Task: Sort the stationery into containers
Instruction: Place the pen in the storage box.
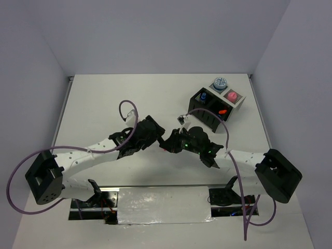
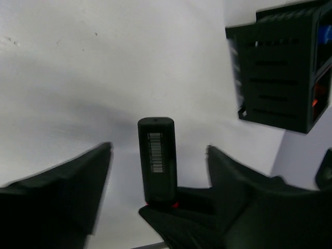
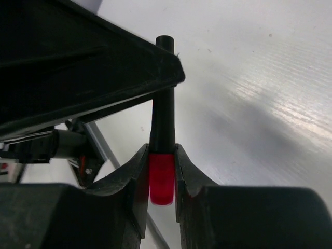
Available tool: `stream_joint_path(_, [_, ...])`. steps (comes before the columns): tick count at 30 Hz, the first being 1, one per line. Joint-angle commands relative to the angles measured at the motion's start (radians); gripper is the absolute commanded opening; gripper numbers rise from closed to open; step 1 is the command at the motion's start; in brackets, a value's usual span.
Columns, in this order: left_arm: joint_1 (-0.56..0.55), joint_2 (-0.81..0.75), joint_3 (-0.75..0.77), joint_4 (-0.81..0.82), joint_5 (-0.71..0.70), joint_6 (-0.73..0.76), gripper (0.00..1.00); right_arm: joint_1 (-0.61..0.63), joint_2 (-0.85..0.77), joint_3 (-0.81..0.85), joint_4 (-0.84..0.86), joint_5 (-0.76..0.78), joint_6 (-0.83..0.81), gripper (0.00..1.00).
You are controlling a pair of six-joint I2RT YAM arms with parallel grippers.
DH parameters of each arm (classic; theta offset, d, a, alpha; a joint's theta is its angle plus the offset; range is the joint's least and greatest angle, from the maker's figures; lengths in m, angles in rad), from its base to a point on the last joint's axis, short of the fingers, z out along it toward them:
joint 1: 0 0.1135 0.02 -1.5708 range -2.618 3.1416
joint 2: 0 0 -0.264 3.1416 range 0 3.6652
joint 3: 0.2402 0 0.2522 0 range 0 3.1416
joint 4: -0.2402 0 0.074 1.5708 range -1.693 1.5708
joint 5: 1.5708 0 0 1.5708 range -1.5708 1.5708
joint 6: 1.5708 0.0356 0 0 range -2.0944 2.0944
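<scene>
From above: white table (image 1: 104, 104), two arms meeting tip to tip at mid-frame. At upper right of that view, black box (image 1: 210, 120) with white box (image 1: 240, 105) touching it on the far side. In the white one, a patterned roll (image 1: 220, 83) and a pink capsule (image 1: 232, 96); in the black one, something blue and something orange, too small to name.

Left gripper (image 2: 158, 151): spread wide, pads clear of everything, gripping nothing. Right gripper (image 3: 161, 155): pinched tight on the red cap (image 3: 161, 184) of a highlighter (image 3: 163, 119).

Highlighter: off the table, carried by the cap end only, black barrel pointing straight away from the right gripper and into the gap between the left fingers, touching neither. Long axis in line with both grippers, so upright in both wrist frames. Boxes up and to the right of it in the top view, well apart. Right arm the nearer to them and the only one with a hold, so probably the one to carry it there.

From the left wrist only: barcode label (image 2: 155, 151) on the barrel, bare table either side of it, black box at upper right of frame. From the right wrist only: cap squeezed between the pads, barrel tip poking past a left finger at upper left. From above, highlighter all but hidden behind the grippers.
</scene>
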Motion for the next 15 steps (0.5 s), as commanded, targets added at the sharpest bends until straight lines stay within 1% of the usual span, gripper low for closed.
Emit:
stream_joint_path(1, [-0.003,-0.033,0.020,0.024,-0.009,0.009,0.99,0.000,-0.071,0.087,-0.104,0.053,-0.090,0.02])
stream_joint_path(2, [-0.001,-0.036,0.033,-0.048,-0.028,0.009,0.99,-0.012,-0.084,0.110,-0.247,0.076,-0.108,0.02])
stream_joint_path(4, [0.005,-0.043,0.095,-0.132,-0.060,0.034,0.99,-0.070,-0.105,0.196,-0.394,0.082,-0.182,0.02])
stream_joint_path(5, [0.015,-0.057,0.119,-0.233,-0.101,0.057,0.99,-0.096,-0.111,0.244,-0.516,0.073,-0.206,0.03])
stream_joint_path(6, [0.026,-0.066,0.173,-0.284,-0.123,0.074,0.99,-0.125,-0.128,0.266,-0.578,0.056,-0.230,0.03])
stream_joint_path(7, [0.037,-0.074,0.202,-0.335,-0.143,0.098,0.99,-0.206,-0.138,0.292,-0.642,0.018,-0.280,0.03])
stream_joint_path(8, [0.066,-0.097,0.251,-0.416,-0.176,0.170,0.99,-0.243,-0.151,0.358,-0.787,0.019,-0.302,0.04])
stream_joint_path(9, [0.083,-0.111,0.271,-0.448,-0.186,0.215,0.99,-0.277,-0.154,0.393,-0.860,0.035,-0.331,0.05])
stream_joint_path(10, [0.100,-0.122,0.290,-0.473,-0.187,0.265,0.99,-0.341,-0.156,0.435,-0.932,0.057,-0.360,0.05])
stream_joint_path(11, [0.117,-0.149,0.302,-0.490,-0.183,0.373,0.99,-0.380,-0.153,0.472,-1.059,0.125,-0.413,0.05])
stream_joint_path(12, [0.136,-0.164,0.317,-0.516,-0.166,0.420,0.99,-0.417,-0.138,0.554,-1.110,0.146,-0.440,0.05])
stream_joint_path(13, [0.141,-0.177,0.325,-0.536,-0.164,0.460,0.99,-0.505,-0.133,0.587,-1.147,0.147,-0.484,0.05])
stream_joint_path(14, [0.143,-0.204,0.328,-0.576,-0.160,0.524,0.99,-0.549,-0.119,0.643,-1.188,0.124,-0.500,0.03])
stream_joint_path(15, [0.143,-0.221,0.324,-0.590,-0.152,0.554,0.99,-0.578,-0.109,0.671,-1.212,0.125,-0.515,0.03])
